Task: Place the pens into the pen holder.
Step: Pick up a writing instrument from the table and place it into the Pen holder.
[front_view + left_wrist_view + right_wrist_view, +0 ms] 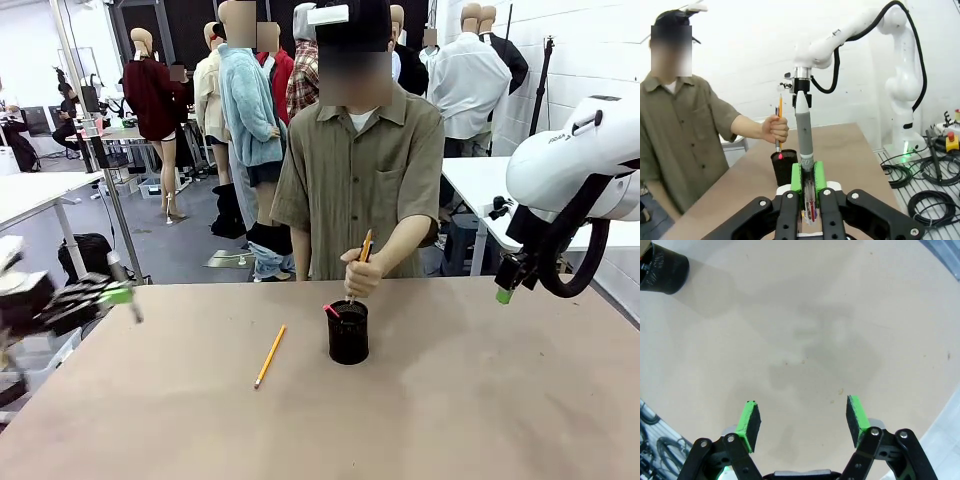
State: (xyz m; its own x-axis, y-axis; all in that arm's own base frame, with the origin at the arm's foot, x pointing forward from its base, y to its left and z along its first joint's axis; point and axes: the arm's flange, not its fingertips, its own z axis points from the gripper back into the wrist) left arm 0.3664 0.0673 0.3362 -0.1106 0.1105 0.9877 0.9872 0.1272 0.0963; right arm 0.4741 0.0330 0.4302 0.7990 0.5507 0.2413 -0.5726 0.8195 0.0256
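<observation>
A person (360,170) in an olive short-sleeved shirt stands at twelve o'clock behind the tan table (480,400), with a white table (35,192) at nine o'clock, a black bag (85,255) on the floor near it, and another white table (478,182) at three o'clock.

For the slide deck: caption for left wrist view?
Left gripper shut on a grey-white pen; person's hand holds a yellow pencil over the black cylindrical pen holder.

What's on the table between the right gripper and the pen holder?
Nothing. In the right wrist view the table is bare from the open right gripper to the pen holder in the top left corner.
</observation>
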